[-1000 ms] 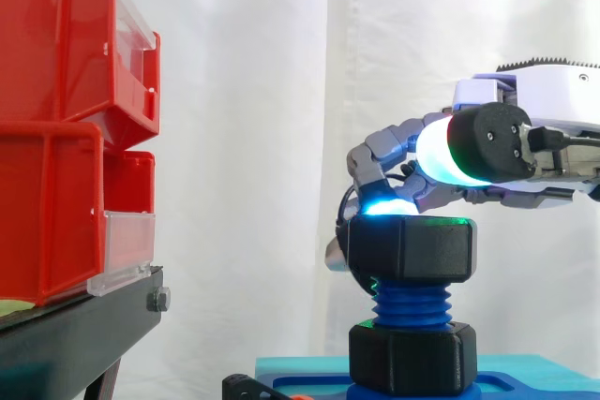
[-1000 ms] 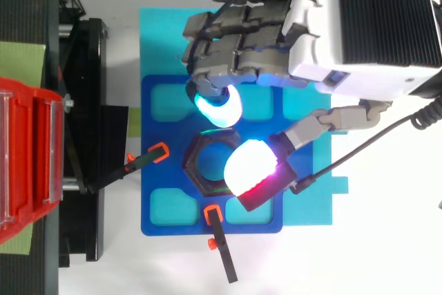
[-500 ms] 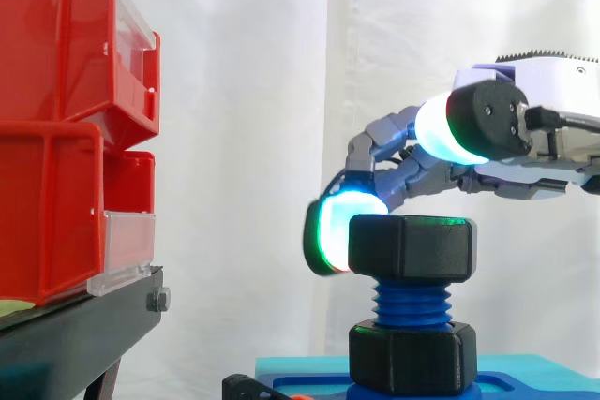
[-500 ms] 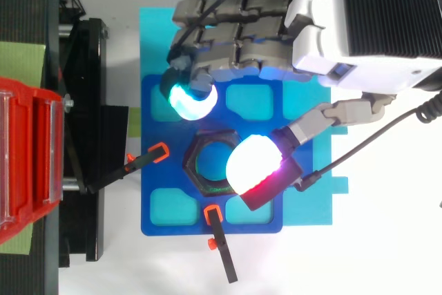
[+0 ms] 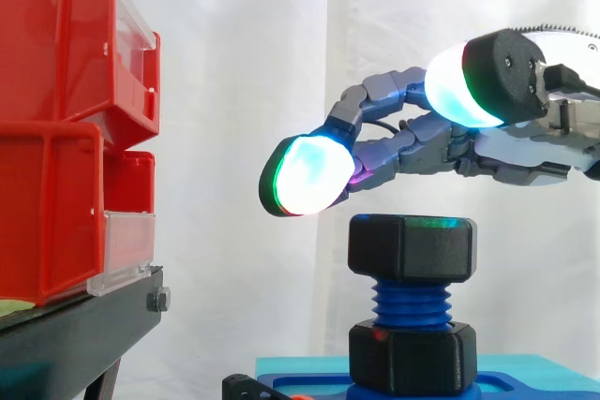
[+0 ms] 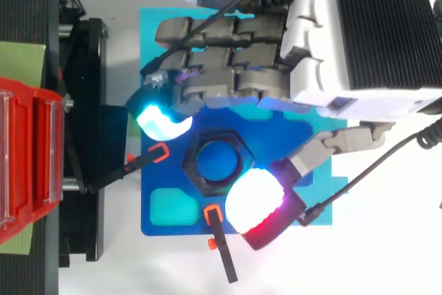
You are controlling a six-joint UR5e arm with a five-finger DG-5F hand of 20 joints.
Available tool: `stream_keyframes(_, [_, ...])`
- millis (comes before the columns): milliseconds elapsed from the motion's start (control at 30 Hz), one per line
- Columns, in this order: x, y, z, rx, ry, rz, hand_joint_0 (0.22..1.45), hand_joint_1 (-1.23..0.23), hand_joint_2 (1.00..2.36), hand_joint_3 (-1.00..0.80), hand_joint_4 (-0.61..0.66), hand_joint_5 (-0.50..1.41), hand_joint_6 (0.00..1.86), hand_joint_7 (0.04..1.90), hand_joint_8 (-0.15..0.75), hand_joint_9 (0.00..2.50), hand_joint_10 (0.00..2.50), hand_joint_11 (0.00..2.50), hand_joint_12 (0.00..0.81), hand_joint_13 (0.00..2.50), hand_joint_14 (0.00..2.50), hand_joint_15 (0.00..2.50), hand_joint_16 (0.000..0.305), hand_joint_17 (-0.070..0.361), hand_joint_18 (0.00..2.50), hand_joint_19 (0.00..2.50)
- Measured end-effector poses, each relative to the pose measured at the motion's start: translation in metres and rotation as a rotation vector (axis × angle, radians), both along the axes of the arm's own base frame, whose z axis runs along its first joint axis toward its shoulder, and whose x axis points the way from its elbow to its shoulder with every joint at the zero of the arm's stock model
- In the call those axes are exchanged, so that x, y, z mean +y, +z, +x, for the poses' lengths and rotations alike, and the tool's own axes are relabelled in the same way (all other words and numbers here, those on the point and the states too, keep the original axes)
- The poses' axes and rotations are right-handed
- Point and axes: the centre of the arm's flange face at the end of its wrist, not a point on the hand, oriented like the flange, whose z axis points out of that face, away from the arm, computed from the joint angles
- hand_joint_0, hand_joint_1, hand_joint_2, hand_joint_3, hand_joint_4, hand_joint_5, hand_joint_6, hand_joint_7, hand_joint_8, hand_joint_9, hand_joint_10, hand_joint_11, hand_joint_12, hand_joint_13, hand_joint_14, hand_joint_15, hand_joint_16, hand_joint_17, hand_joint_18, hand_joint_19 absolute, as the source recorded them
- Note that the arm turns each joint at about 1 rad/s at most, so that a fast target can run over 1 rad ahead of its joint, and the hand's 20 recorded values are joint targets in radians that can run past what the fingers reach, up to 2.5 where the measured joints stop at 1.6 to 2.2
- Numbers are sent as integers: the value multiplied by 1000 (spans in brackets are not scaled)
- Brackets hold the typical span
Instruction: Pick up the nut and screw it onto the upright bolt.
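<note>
Well left of the upright blue bolt [image 5: 412, 304]: red bins [image 5: 66, 128] stacked in two tiers on a black stand [image 5: 75, 334], with a white curtain [image 5: 244, 91] behind.

Nearer the bolt, seen from above: two black clamps with orange tips, one [image 6: 159, 151] just left of it, one [image 6: 213, 213] just below it in that view. Both on a blue fixture plate [image 6: 166, 177] around the bolt's foot, itself on a cyan board [image 6: 155, 39].

Up and to the left of the bolt's top, in the side view: a fingertip [image 5: 305, 175] glowing white and cyan with a green and red rim, in the air, apart from everything.

On the bolt itself: the black hex nut [image 5: 412, 247], seated level on the top, a few blue threads bare beneath it. At the bolt's foot, a second black hex collar [image 5: 412, 358] against the plate. From above, the nut [image 6: 215, 164] as a dark hexagonal ring with blue in its middle.

Above the bolt, reaching in from the right: the hand [image 5: 441, 142], partly open, fingers bent and curving downward, holding nothing. Clear gap between its underside and the nut's top face. From above, fingers on the upper side of the nut, thumb pad [image 6: 254, 202] glowing white and red just to the lower right of the bolt, nut untouched between them.
</note>
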Motion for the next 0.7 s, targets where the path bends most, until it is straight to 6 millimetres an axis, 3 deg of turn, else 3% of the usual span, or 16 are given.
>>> stream_keyframes(700, [10,-2,0,14,10,0,474,-196,1000,-500,311,-83,504,1002,272,606,0,0,303,392,0,0,32,73,63,0])
